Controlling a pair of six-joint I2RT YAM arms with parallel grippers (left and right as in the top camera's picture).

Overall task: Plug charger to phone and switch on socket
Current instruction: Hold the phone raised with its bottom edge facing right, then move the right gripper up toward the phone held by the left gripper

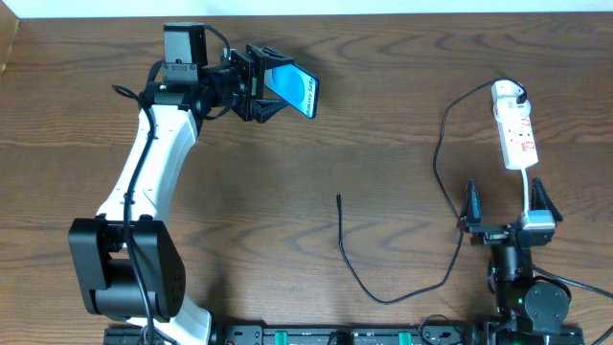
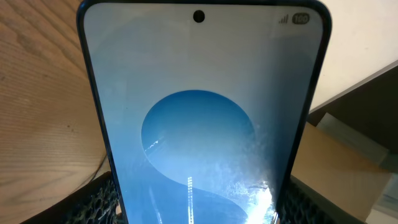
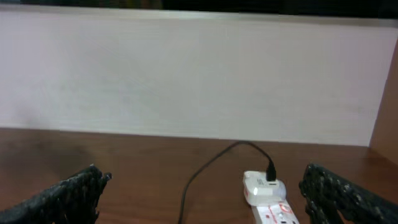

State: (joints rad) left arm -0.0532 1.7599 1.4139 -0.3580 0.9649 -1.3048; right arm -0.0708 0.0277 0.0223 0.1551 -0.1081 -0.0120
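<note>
Phone point(image 2: 199, 124) fills my whole left wrist cam, blue screen with the darker circle staring right at me. My left claw point(image 1: 266, 84) is clamped on its edges, pads point(image 2: 99, 199) poking out on either side at the bottom, and it's holding the phone up off the desk point(image 1: 239, 192) at the far side, near the middle. My right claw point(image 1: 508, 206) gapes wide with nothing in it, parked at the near right and looking straight at the socket point(image 1: 515, 125) just beyond.

The charger point(image 1: 342, 240) is loose. Its plug tip point(image 1: 339, 199) lies mid-desk, well apart from the phone. The cable loops toward me, then runs up past my right claw to the white plug point(image 1: 508, 93) at the socket's far end, where it looks plugged in.

So nothing's connected yet, imo. Stuff that could bite me:

- The tip is tiny and flat on the wood. If I come down a bit off, I'll just shove it around instead of pinching it.
- The selfie hole is on the end nearer my wrist, so the port is probably on the free end, sticking out of my grip. There might be room to get the tip in.
- The cable passes right beside my right claw, so it's an easy snag, and tugging it could drag the socket or yank the plug.
- Poking the switch on a light strip might just push it away.
</note>
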